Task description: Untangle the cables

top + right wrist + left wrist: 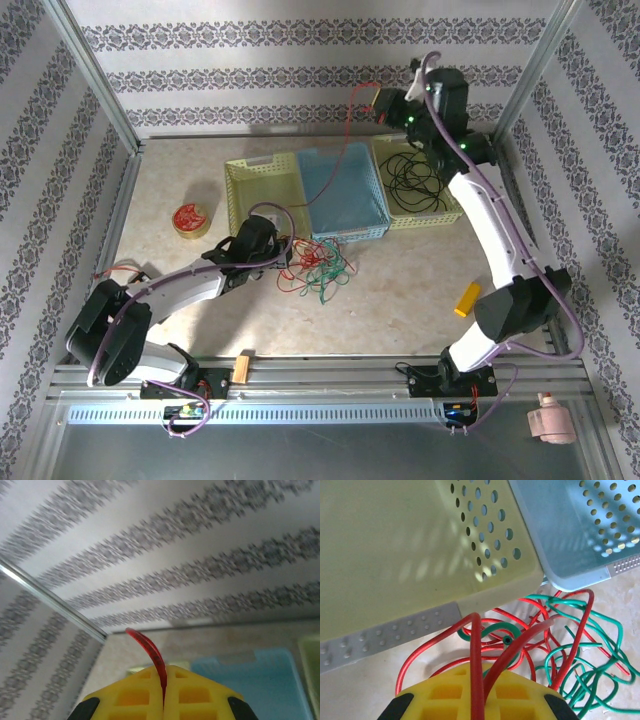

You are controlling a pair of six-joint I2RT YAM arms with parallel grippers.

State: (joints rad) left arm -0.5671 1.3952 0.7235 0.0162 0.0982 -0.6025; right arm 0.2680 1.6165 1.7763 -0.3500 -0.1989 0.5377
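Red cable [152, 652] between right jaws; red strands [476, 655] between left jaws

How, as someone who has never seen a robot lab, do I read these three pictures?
Two robot arms stand at a table. One picture looks down from above; the other two come from cameras on the wrists, so yellow fingers show at the bottom. On the table lie a tangle of red and green cables and three baskets; one holds a black cable. The left gripper is shut on a red cable at the tangle; the right gripper pinches a red strand, high up.
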